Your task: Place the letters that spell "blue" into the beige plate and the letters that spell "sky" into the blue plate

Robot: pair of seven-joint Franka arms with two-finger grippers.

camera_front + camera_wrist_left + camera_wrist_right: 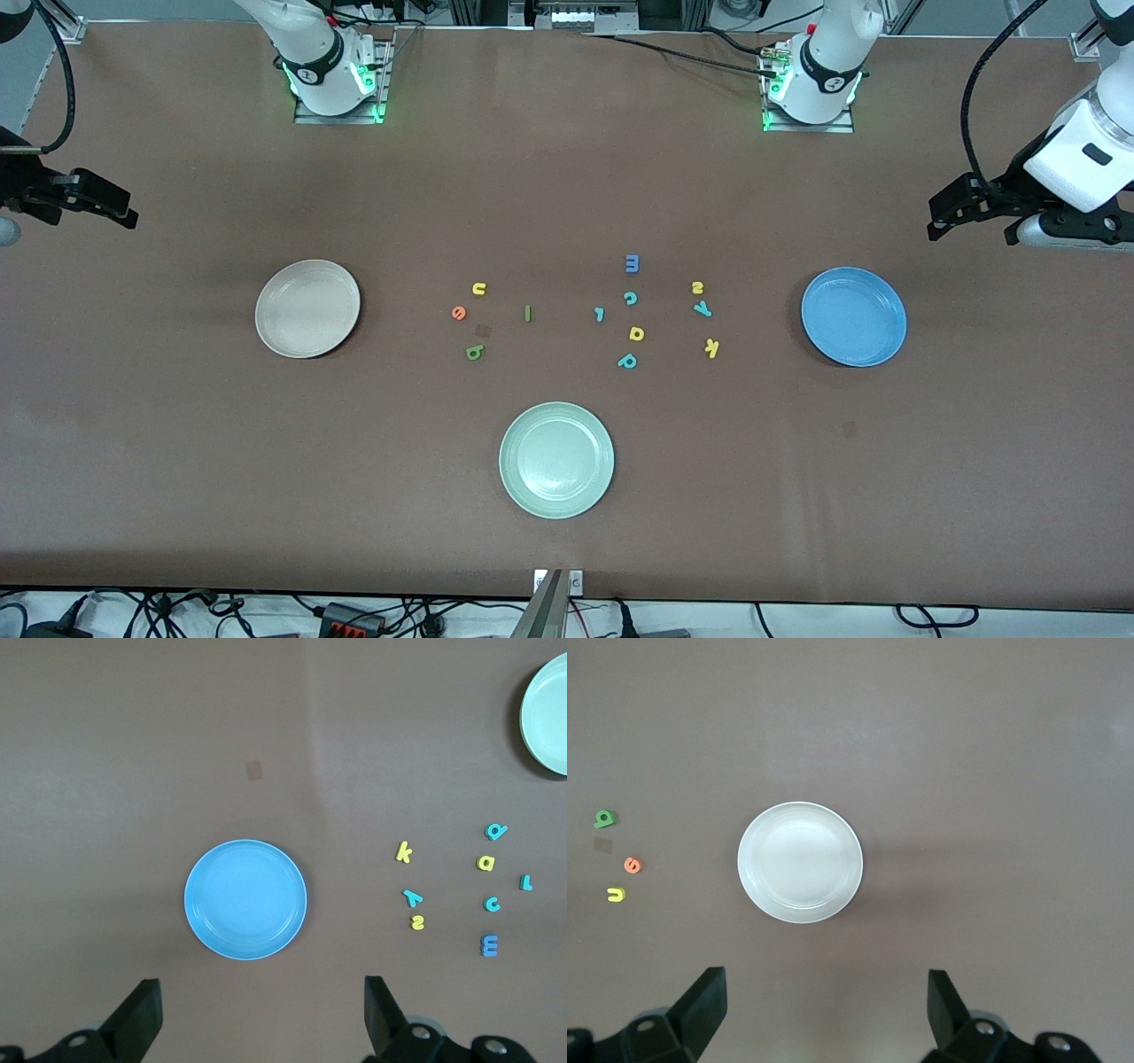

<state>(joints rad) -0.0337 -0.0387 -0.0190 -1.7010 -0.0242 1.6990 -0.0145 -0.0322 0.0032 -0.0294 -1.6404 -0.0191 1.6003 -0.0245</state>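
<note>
Both arms hang high and wide, nothing picked yet. The left gripper (974, 213) hovers past the blue plate (853, 316) at the left arm's end of the tabletop (567, 177), jaws spread wide and empty. The right gripper (89, 202) hovers at the right arm's end, just past the beige plate (307, 308), jaws equally wide, holding nothing.

Both plates sit bare. All 7 wanted letters lie flat on the tabletop between them. The "blue" set clusters toward the beige plate: yellow u (479, 288), orange e (459, 313), thin green l (528, 313) and green b (475, 353), the b nearest the front camera. The "sky" set sits toward the blue plate: yellow s (697, 287), teal y (702, 309) just beside it, yellow k (711, 348) a little nearer the camera.

Here's what matters: each word lies on its own arm's side. From the left wrist view, the s, y and k sit just beside the blue plate, so the left arm looks the natural pick for them; the right arm is closer to u, e, b. The l lies near mid-table with its long axis running toward the front camera, so I'd judge the jaws should close across its thin width.

Decoys sit between: blue m (632, 263), teal c (630, 299), teal p (627, 361), and a pale green plate (556, 459).
</note>
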